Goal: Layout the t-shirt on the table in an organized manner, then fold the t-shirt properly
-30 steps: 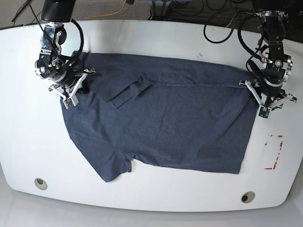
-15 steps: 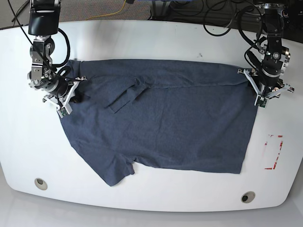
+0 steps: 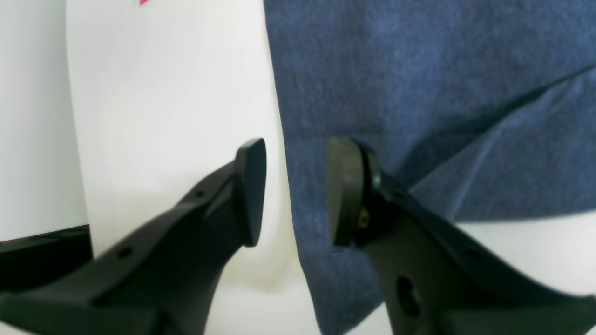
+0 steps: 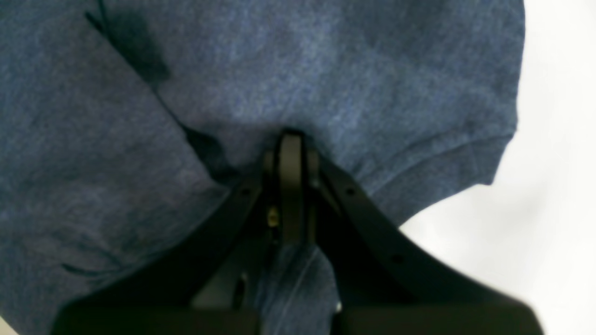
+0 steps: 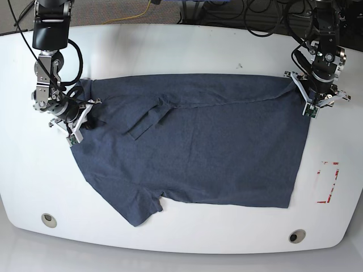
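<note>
Shirt (image 5: 198,141) spread plain side up across the middle of the table (image 5: 170,51), hem toward the left gripper (image 5: 311,102) at the base view's right, shoulder toward the right gripper (image 5: 76,122) at its left. Over the last second, left arm drawn back a little, right arm outward and slightly toward the front edge, dragging the upper edge of the cloth with them; top edge now straighter than a second ago, the body panel flatter. Right gripper clamped tight on a pinch of fabric near the sleeve (image 4: 288,153), jaws fully together. Left gripper (image 3: 295,190) standing narrowly apart, one finger (image 3: 251,186) over bare table, the other (image 3: 344,186) over the cloth, the hem edge running through the gap; whether that corner is pinched or merely straddled, cannot tell. Still untidy: a folded flap (image 5: 152,116) doubled over on the chest, the near sleeve (image 5: 139,207) skewed toward the front edge. Probably still in the laying-out stage, with that flap to open before any fold. Red tape mark (image 5: 328,181) left uncovered beside the shirt.
</note>
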`<state>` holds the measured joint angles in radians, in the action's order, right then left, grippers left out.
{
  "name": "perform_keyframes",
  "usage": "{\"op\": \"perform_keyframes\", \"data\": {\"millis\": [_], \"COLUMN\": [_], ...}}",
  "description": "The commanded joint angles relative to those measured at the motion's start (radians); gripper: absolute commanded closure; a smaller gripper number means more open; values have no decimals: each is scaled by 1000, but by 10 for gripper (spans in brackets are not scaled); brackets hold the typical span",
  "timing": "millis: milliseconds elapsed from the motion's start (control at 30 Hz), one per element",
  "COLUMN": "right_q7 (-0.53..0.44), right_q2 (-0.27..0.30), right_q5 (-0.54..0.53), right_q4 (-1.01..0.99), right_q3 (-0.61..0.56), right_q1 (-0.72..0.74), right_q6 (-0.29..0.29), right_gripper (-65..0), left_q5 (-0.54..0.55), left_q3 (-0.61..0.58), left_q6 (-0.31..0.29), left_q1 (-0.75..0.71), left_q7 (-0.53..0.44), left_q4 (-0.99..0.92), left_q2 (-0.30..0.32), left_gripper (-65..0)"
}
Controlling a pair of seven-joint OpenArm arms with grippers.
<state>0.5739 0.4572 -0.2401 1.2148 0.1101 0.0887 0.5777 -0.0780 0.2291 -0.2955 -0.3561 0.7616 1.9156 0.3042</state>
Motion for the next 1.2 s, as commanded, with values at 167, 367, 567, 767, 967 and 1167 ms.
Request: {"op": "perform_keyframes", "data": {"millis": [167, 367, 567, 767, 967, 1167], "right_q7": [48, 45, 45, 45, 45, 45], "right_q2": [13, 12, 8, 5, -4, -5], "right_q5": [48, 48, 48, 48, 48, 48], "right_q4": [-7, -8, -8, -8, -8, -8], "right_q3": [-3, -3, -3, -3, -3, -3], "right_q1": [0, -5, -7, -8, -8, -8], "right_q6": [-11, -11, -11, -11, -11, -11], "right_gripper": [-1, -1, -1, -1, -1, -1], "left_q5": [-3, 2, 2, 4, 4, 5], "left_q3": [5, 6, 28, 49, 49, 40], "left_q6": [5, 0, -123, -144, -144, -176], "left_q1": [-60, -96, -88, -31, 44, 85], "left_q7": [-15, -15, -15, -15, -15, -15], "left_q4": [28, 40, 41, 40, 40, 43], "left_q2": [13, 16, 10, -30, -35, -59], "left_gripper": [-200, -201, -292, -402, -406, -406]}}
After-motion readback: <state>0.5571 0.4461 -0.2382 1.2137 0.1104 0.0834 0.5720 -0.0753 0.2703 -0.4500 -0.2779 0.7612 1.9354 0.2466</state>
